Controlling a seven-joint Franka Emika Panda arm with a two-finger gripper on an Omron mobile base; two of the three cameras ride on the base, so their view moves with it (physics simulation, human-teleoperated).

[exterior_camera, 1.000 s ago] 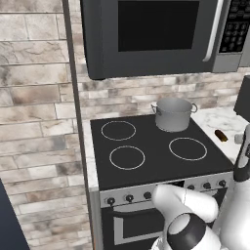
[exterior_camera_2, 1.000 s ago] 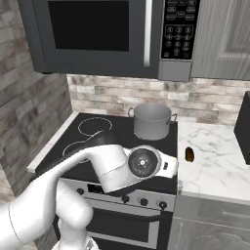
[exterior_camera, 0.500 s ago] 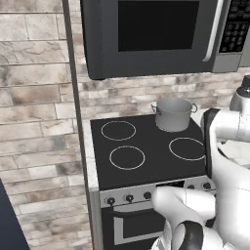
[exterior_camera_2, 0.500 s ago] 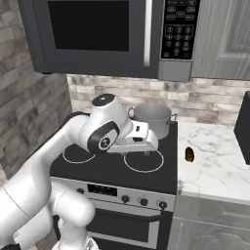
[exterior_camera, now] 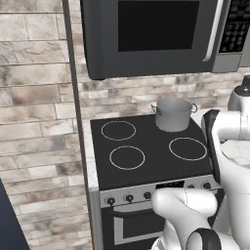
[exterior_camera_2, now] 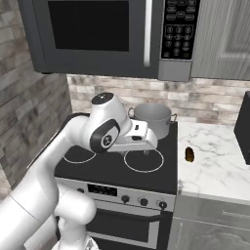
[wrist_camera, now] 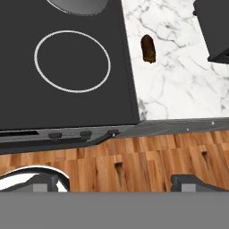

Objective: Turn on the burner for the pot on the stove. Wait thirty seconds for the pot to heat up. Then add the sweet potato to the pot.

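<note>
The grey pot [exterior_camera: 173,113] [exterior_camera_2: 153,118] stands on the back right ring of the stove [exterior_camera: 146,146] [exterior_camera_2: 112,168]; its rim shows at the top of the hand view [wrist_camera: 78,4]. The small brown sweet potato [exterior_camera_2: 189,154] [wrist_camera: 148,48] lies on the marble counter just right of the stove. My gripper [exterior_camera_2: 145,146] [wrist_camera: 120,181] hangs in front of the stove's front edge, pointing down, open and holding nothing. Small black knobs [exterior_camera: 129,197] [exterior_camera_2: 141,201] [wrist_camera: 82,134] line the steel front.
A dark microwave [exterior_camera: 151,34] [exterior_camera_2: 97,34] hangs low over the stove. The marble counter [exterior_camera_2: 215,166] [wrist_camera: 179,80] carries a black appliance [exterior_camera_2: 244,127] [wrist_camera: 214,27] at its right end. A brick wall [exterior_camera: 34,122] borders the left side. Wooden floor [wrist_camera: 147,154] lies below.
My arm has swung up from low in front of the range and now stops short of the front right burner, in front of the pot.
</note>
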